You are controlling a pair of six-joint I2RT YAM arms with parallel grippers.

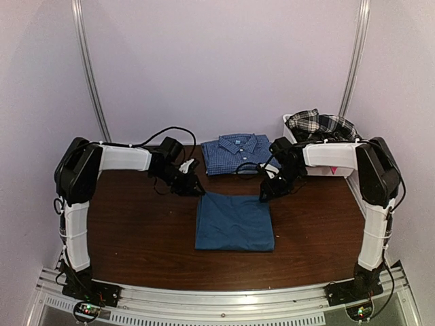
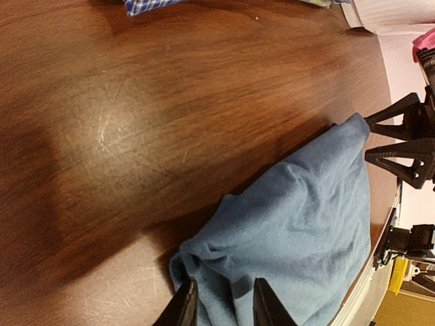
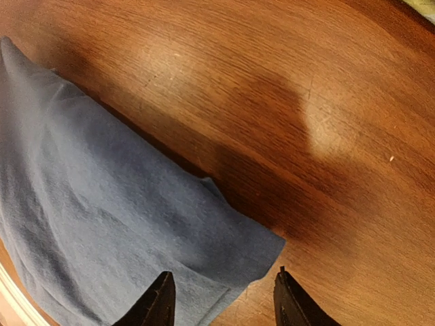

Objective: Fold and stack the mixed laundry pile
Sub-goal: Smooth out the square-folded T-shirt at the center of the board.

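Dark blue T-shirt (image 1: 234, 221) lies folded flat, centre of desk (image 1: 136, 234). Left end effector (image 2: 225, 285) part-open over its far left corner; right end effector (image 3: 223, 273) wider, astride far right corner. No grip evident.

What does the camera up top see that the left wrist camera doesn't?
Only the top view: the left arm and right arm whole, the black-and-white plaid shirt, and the dark blue T-shirt's full folded shape. Only the left wrist view: fine scratches in the brown table and the wrinkles at the T-shirt's corner beside the left tool. Both: the T-shirt, the table, the right tool, and the blue checked shirt, just a scrap of it in the wrist view.
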